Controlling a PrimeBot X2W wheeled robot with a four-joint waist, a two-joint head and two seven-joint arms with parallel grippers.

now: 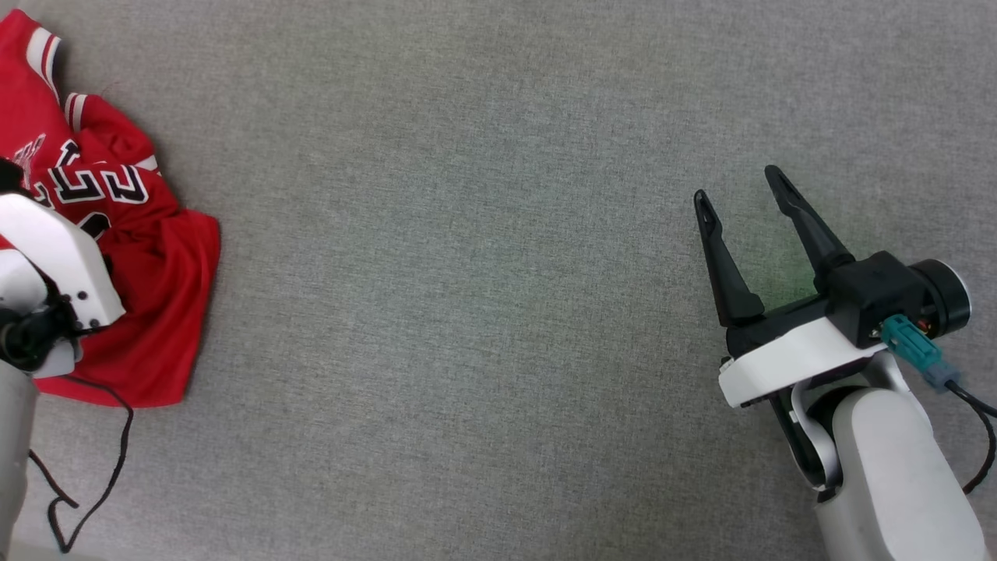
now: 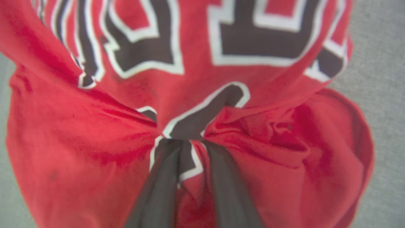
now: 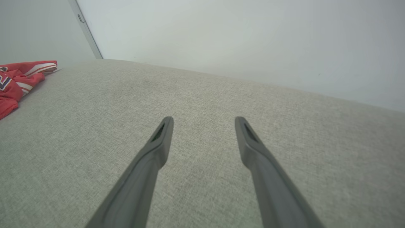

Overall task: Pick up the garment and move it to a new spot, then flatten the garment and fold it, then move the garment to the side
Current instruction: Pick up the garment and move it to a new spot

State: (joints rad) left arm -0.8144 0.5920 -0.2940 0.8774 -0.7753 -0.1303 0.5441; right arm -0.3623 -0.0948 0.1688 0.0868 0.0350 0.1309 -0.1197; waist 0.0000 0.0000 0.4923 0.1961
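Observation:
The garment (image 1: 160, 273), a red jersey with black white-outlined lettering, lies crumpled at the far left of the grey cloth surface (image 1: 467, 312). My left arm's white wrist (image 1: 58, 257) hangs over it. In the left wrist view my left gripper (image 2: 190, 141) is shut on a pinched fold of the garment (image 2: 79, 142), and the cloth gathers into creases toward the fingertips. My right gripper (image 1: 738, 187) rests open over bare surface at the right, far from the jersey. The right wrist view shows my right gripper (image 3: 204, 122) holding nothing, with the garment (image 3: 15, 76) at the far left edge.
A thin black cable (image 1: 117, 452) loops over the surface at the lower left, below the jersey. A pale wall (image 3: 253, 47) rises behind the surface's far edge, with a grey vertical strip (image 3: 85, 30) on it.

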